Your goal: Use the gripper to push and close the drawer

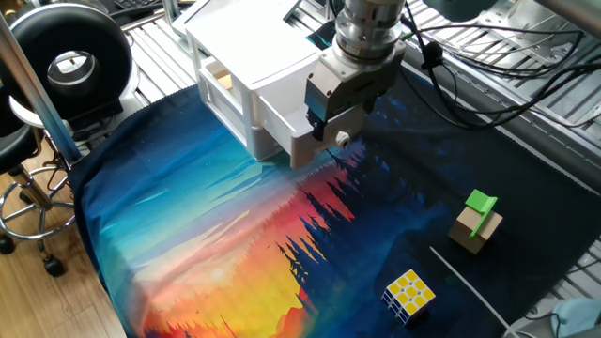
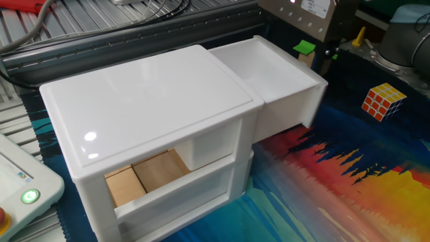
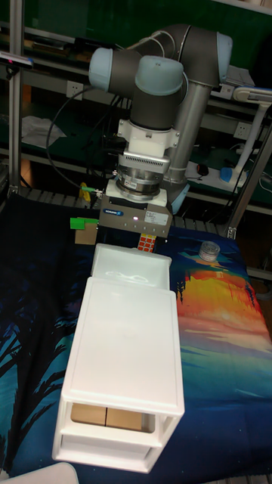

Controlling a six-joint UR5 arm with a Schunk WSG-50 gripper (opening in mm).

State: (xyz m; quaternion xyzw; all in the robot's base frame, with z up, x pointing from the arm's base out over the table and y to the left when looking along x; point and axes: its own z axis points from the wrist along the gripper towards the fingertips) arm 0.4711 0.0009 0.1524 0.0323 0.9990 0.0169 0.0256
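The white cabinet [image 1: 246, 58] stands at the back of the colourful cloth. Its upper drawer [image 1: 285, 120] sticks out part of the way towards the right. My gripper [image 1: 328, 133] hangs from the silver wrist and presses against the drawer's front panel [image 1: 302, 147], beside the small knob [image 1: 343, 139]. The short black fingers are wide open, with nothing between them. From the other side, the drawer [image 2: 277, 72] is empty inside and the gripper body [image 2: 306, 13] sits just behind its front. In the tall view the gripper [image 3: 134, 225] stands at the far end of the drawer [image 3: 130, 266].
A wooden block with a green piece [image 1: 478, 222] and a Rubik's cube [image 1: 408, 292] lie on the cloth to the right. Wooden blocks [image 2: 144, 173] sit in the cabinet's open side. Black cables [image 1: 470, 66] trail behind the arm. A small jar [image 3: 209, 249] stands well away from the cabinet.
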